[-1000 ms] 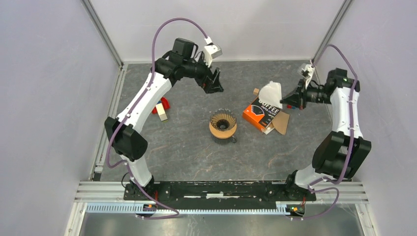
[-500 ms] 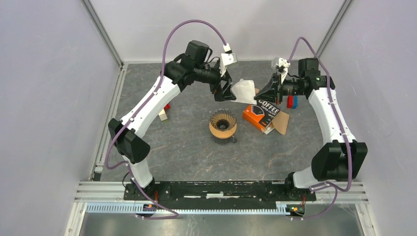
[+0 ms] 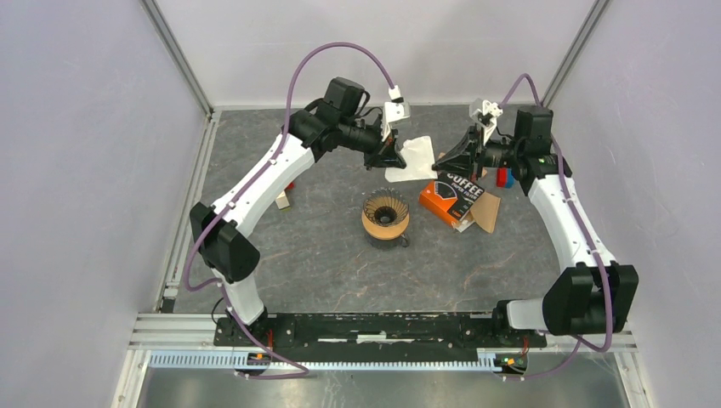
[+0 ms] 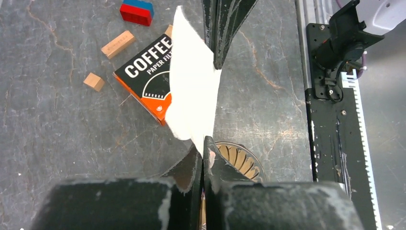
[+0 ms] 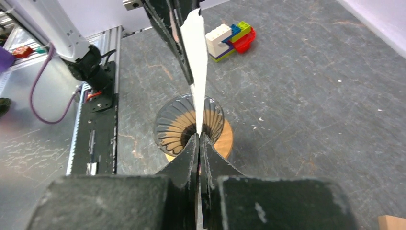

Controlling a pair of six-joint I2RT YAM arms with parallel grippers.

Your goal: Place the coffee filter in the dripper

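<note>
The coffee filter (image 3: 417, 157), a thin white paper cone, hangs in the air behind the dripper, stretched between both grippers. My left gripper (image 3: 396, 159) is shut on its left edge; in the left wrist view the paper (image 4: 191, 96) runs up from the pinched tips (image 4: 203, 143). My right gripper (image 3: 437, 165) has its jaws nearly together on the opposite edge, and in the right wrist view the filter (image 5: 197, 57) shows edge-on, rising from the tips (image 5: 199, 136). The dripper (image 3: 385, 208), dark, ribbed and see-through, stands below, also seen from the wrists (image 4: 237, 158) (image 5: 177, 122).
An orange COFFEE box (image 3: 455, 197) with open flaps lies right of the dripper. A red and blue brick (image 3: 503, 177) sits behind it, with wooden blocks (image 4: 117, 44) nearby. Toy bricks (image 3: 281, 191) lie at the left. A tan disc (image 5: 225, 139) sits under the dripper.
My right gripper carried the filter leftward from above the box to the back centre. My left gripper came across to meet it and shut on the filter's left edge.
</note>
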